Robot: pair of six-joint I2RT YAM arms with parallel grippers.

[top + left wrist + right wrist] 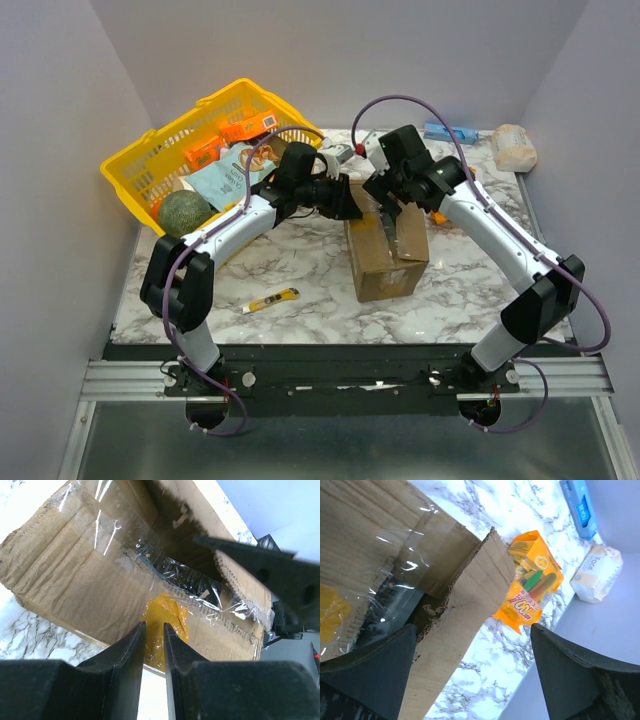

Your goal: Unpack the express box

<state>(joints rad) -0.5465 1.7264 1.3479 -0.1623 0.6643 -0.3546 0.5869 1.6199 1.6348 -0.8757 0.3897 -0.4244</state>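
The express box (385,255) is brown corrugated cardboard with glossy clear tape and a yellow sticker (165,612). The table (300,265) is white marble veined in grey. The basket (135,165) is bright yellow, the snack packet (532,580) orange with green and yellow print, the small carton (580,505) blue, and the utility knife (270,300) yellow and black.

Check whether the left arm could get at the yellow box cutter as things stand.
Probably yes. The box cutter lies alone on bare marble near the left arm, nothing over it; the left claw, at the express box, would have to pull back.
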